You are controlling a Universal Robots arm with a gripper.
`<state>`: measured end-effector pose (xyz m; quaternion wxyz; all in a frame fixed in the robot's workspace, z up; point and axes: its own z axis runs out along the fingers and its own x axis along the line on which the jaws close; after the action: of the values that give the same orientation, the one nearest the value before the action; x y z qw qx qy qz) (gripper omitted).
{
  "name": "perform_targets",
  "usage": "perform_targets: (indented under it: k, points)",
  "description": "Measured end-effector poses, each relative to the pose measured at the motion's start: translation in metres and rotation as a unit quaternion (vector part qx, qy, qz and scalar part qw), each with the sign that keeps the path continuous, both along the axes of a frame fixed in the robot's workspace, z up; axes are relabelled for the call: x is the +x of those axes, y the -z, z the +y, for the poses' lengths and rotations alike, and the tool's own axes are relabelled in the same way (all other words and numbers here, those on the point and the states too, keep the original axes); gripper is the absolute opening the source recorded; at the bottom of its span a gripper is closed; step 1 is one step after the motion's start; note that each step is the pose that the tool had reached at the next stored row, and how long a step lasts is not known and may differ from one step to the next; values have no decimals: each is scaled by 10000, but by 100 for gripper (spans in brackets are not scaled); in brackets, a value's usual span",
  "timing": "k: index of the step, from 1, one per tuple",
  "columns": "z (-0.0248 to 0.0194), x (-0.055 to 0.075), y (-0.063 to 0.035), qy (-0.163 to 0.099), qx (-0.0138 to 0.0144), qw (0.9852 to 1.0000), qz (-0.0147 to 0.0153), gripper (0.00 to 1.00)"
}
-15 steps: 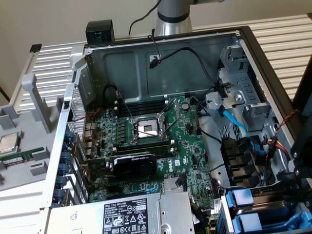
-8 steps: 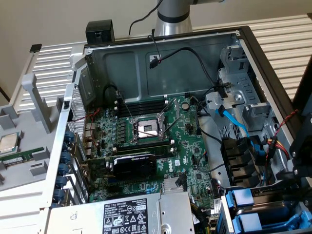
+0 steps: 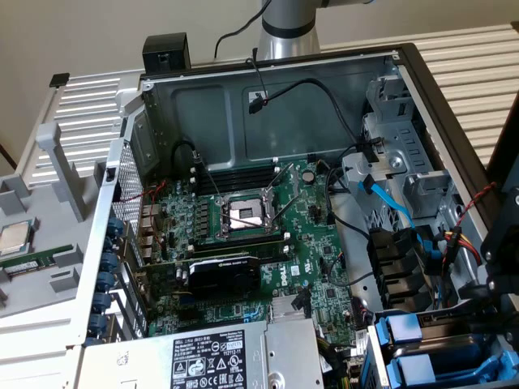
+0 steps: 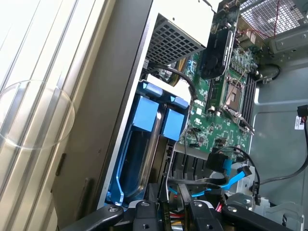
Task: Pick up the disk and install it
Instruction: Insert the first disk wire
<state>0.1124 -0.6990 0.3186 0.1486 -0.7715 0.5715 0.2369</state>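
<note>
Exterior view: the disk stands just beside the power supply, with another blue carrier alongside. Wrist view: its blue frame runs tight along the case wall. At the end away from the power supply the jaws stand part-open, with cables showing between them.

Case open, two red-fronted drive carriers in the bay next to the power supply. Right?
No. The drive carriers have blue fronts, not red, as the wrist view shows. The rest holds: the case is open and both sit next to the power supply.
</note>
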Motion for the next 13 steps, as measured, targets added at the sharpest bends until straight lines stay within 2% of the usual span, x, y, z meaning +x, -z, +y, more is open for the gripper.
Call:
perform_targets:
  k: [4, 13]
  points:
    - [6, -1, 0, 0, -13, 10000, -3, 30]
    - [9, -1, 15, 0, -19, 10000, -5, 30]
